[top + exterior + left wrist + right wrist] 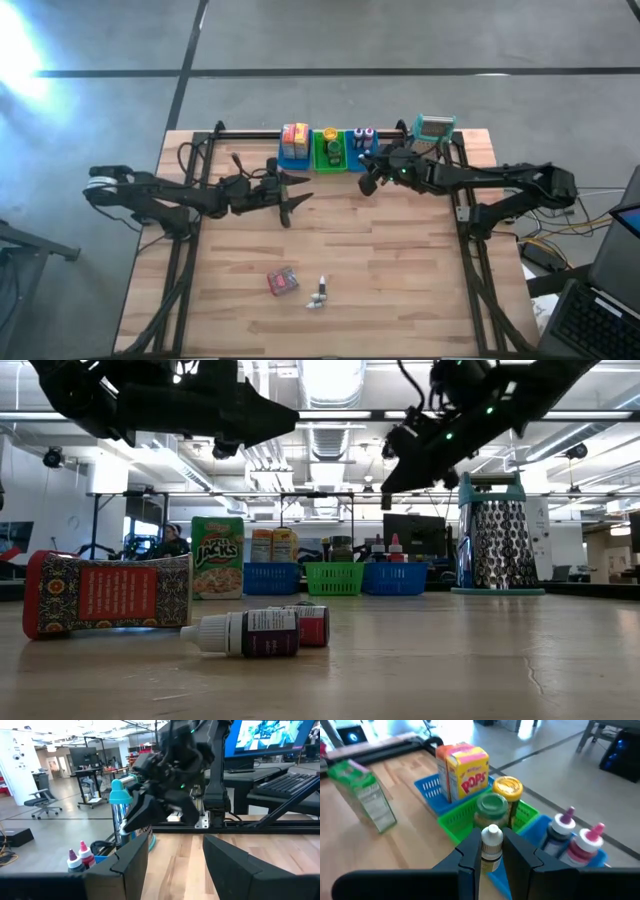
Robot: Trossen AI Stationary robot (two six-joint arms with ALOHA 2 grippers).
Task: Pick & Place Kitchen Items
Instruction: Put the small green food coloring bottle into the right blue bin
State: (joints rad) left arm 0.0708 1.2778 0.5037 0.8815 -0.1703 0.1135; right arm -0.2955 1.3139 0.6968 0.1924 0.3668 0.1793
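Note:
My right gripper (492, 857) (368, 183) is shut on a small white-capped bottle (491, 844), above the near edge of the bins at the table's far side. A blue bin (432, 795) holds a yellow box (465, 770). The green bin (525, 812) beside it holds two jars. Another blue bin (547, 827) holds two bottles (572, 840). A green cereal box (362, 795) (217, 557) stands on the table by the bins. My left gripper (297, 195) (172, 845) hovers open with nothing between its fingers, left of the bins. A red packet (283, 282) and small bottles (318, 297) lie near the front. My right gripper pinches the bottle's body just below the white cap (491, 855) between its two fingers. The cap end sticks out past the fingertips. The fingers slant downward toward the bins from the table's right. The bottle is lifted clear of the table and bins.
A metal grater with a teal handle (435, 128) (497, 535) stands at the far right, behind my right arm. Bare wood lies in the middle of the table between the bins and the red packet (105, 595).

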